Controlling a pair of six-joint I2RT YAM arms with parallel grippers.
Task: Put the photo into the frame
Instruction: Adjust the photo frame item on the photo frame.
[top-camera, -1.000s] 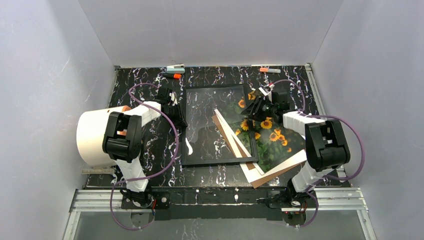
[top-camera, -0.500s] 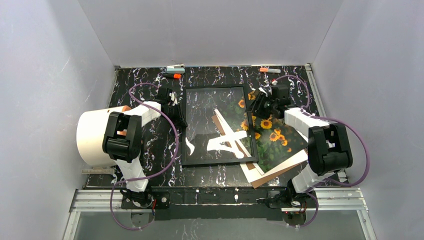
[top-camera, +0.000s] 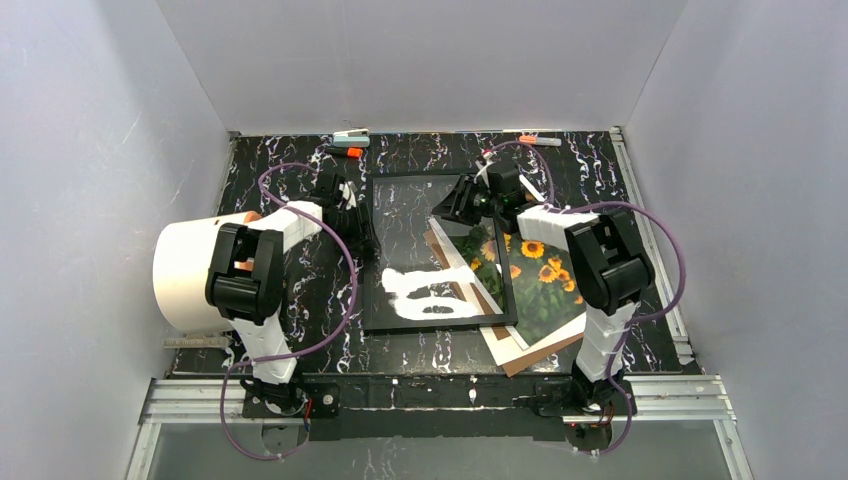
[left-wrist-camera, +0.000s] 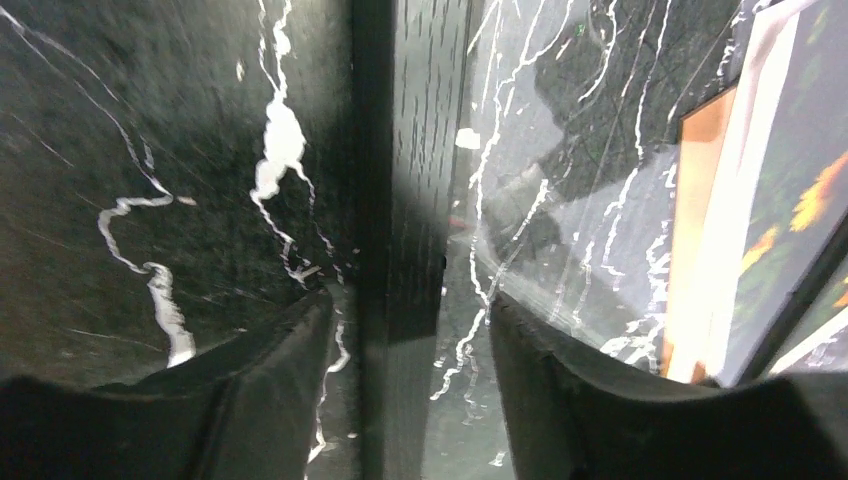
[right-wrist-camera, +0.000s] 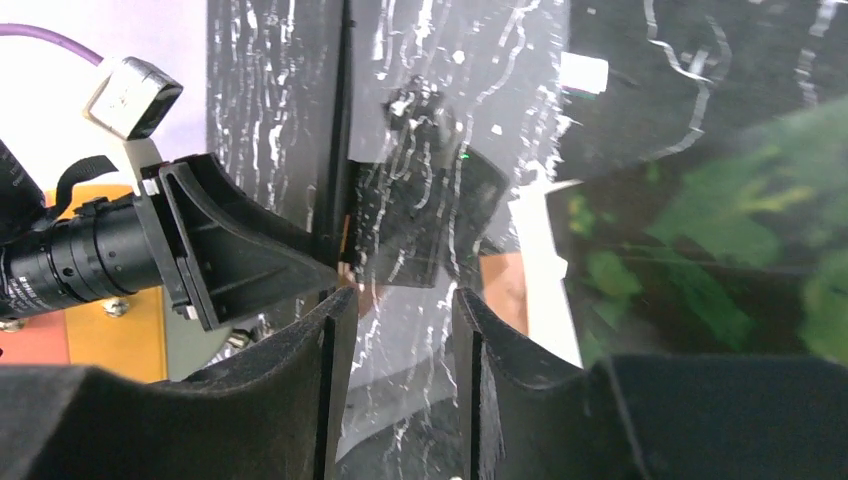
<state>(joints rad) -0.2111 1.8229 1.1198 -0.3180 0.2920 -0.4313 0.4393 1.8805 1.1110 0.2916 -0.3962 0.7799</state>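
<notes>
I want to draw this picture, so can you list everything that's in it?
frame: one, black, middle of the table
photo: one, orange sunflowers on green, partly under the frame's right side
backing board: one, brown, under the photo
small items: three, orange and white, far edge
white cylinder: one, by the left arm
table: one, black marbled
left gripper: black, jaws astride the frame's left bar
right gripper: black, jaws apart, frame's far right corner

The left arm (top-camera: 245, 275) bends at its elbow and reaches away from its base, a bit to the right. The left gripper (top-camera: 357, 232) sits low and its two fingers (left-wrist-camera: 260, 380) stand apart. The right arm (top-camera: 600, 265) goes up, then folds over to the left. The right gripper (top-camera: 458, 205) is low too, with a gap between its fingers (right-wrist-camera: 290, 380).
</notes>
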